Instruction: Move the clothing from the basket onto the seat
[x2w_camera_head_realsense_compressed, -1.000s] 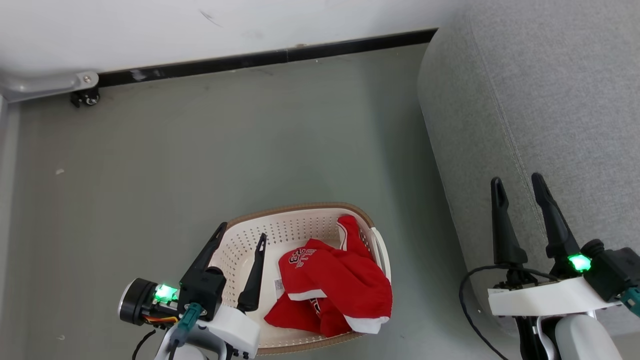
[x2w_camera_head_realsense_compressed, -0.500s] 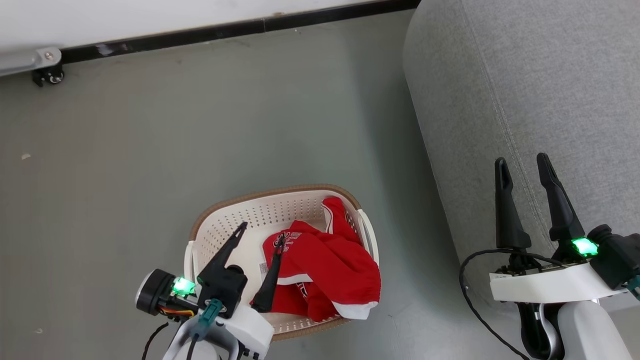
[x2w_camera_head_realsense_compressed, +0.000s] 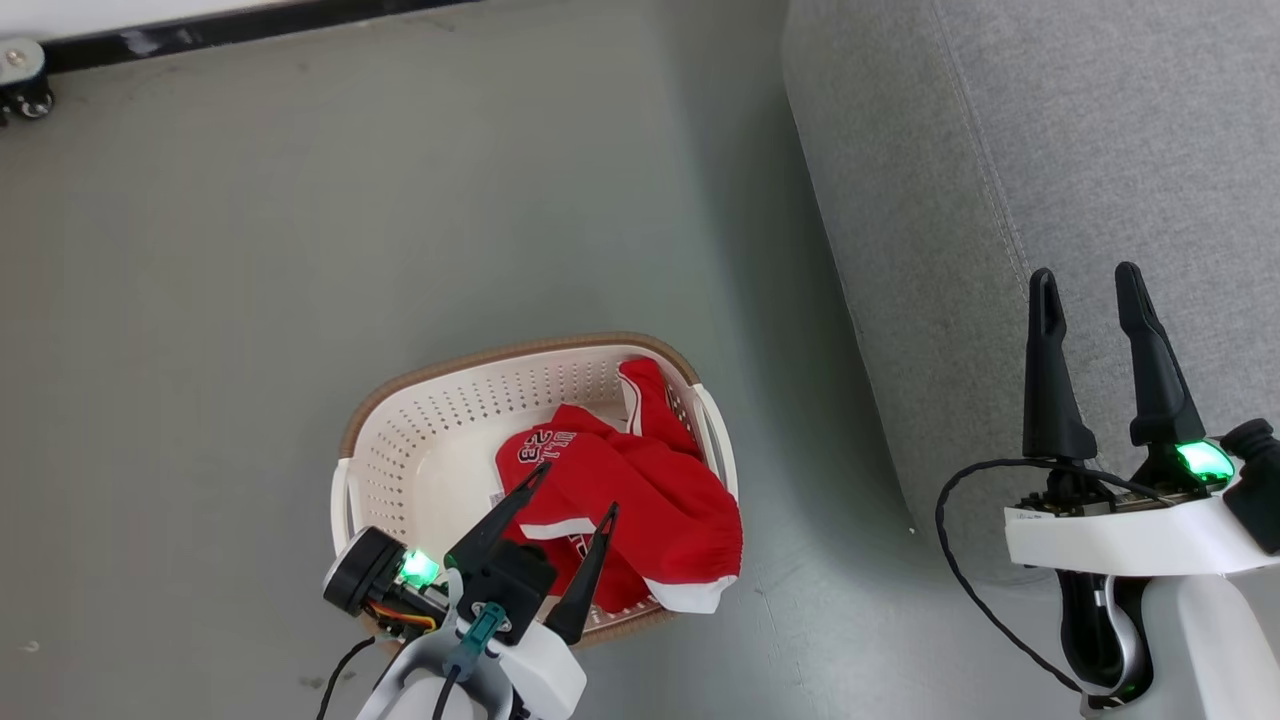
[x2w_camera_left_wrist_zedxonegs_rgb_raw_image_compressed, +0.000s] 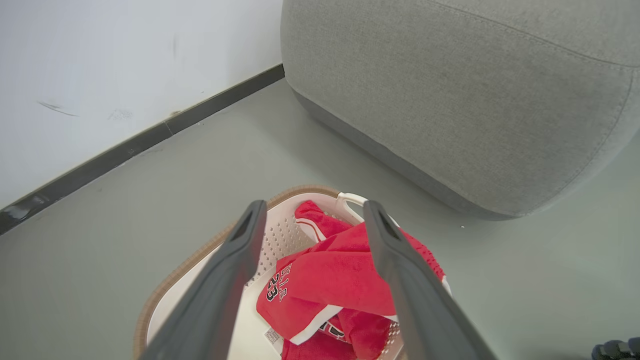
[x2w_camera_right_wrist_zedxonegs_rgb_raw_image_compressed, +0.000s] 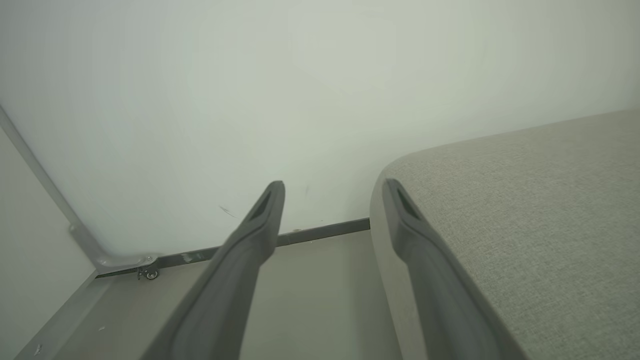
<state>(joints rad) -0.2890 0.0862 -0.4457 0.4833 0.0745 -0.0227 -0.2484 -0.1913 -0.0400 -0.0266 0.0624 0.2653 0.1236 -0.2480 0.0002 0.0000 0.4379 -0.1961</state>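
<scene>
The red clothing (x2w_camera_head_realsense_compressed: 640, 500) lies bunched in the right half of the cream basket (x2w_camera_head_realsense_compressed: 420, 440), white trim and dark lettering showing; one white-hemmed edge hangs over the near right rim. My left gripper (x2w_camera_head_realsense_compressed: 577, 489) hovers open over the pile, its fingertips above the red cloth with nothing between them. In the left wrist view the clothing (x2w_camera_left_wrist_zedxonegs_rgb_raw_image_compressed: 325, 280) and the basket (x2w_camera_left_wrist_zedxonegs_rgb_raw_image_compressed: 280, 235) sit between and beyond my left gripper (x2w_camera_left_wrist_zedxonegs_rgb_raw_image_compressed: 312, 209). My right gripper (x2w_camera_head_realsense_compressed: 1085, 285) stands open above the grey seat (x2w_camera_head_realsense_compressed: 1050, 150), which also shows in the wrist views: seat (x2w_camera_left_wrist_zedxonegs_rgb_raw_image_compressed: 450, 90), seat (x2w_camera_right_wrist_zedxonegs_rgb_raw_image_compressed: 525, 210), right gripper (x2w_camera_right_wrist_zedxonegs_rgb_raw_image_compressed: 332, 187).
The basket stands on grey-green floor (x2w_camera_head_realsense_compressed: 250, 250) just left of the seat's rounded side. A white wall with a black baseboard (x2w_camera_head_realsense_compressed: 200, 35) runs along the far edge, and a small caster wheel (x2w_camera_head_realsense_compressed: 25, 95) on a metal frame sits at the far left.
The head camera has tilted down, so the scene slid up. My left gripper has swung right, from over the basket's bare left half to above the red pile. The right gripper stays open.
</scene>
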